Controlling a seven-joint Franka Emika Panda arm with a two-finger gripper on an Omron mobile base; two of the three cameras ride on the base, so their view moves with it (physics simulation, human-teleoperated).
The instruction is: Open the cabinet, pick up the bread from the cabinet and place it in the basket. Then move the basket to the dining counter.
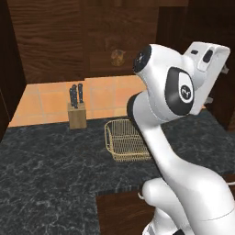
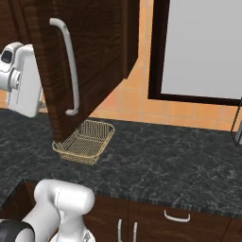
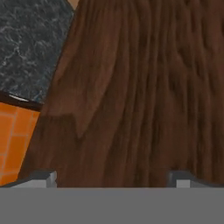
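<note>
Fingertips [image 3: 43, 177] stand wide apart, gripping nothing, close against the cabinet's [image 2: 101, 52] dark wood-grain door, which hangs swung open. Black speckled stone counter [image 1: 46, 160] runs below orange tiled wall [image 1: 101, 94]. Inside the cabinet sits the small brown bread [image 1: 118, 57]; the golden wire basket [image 1: 126, 140] rests on the counter beside a knife block [image 1: 77, 110].
</note>
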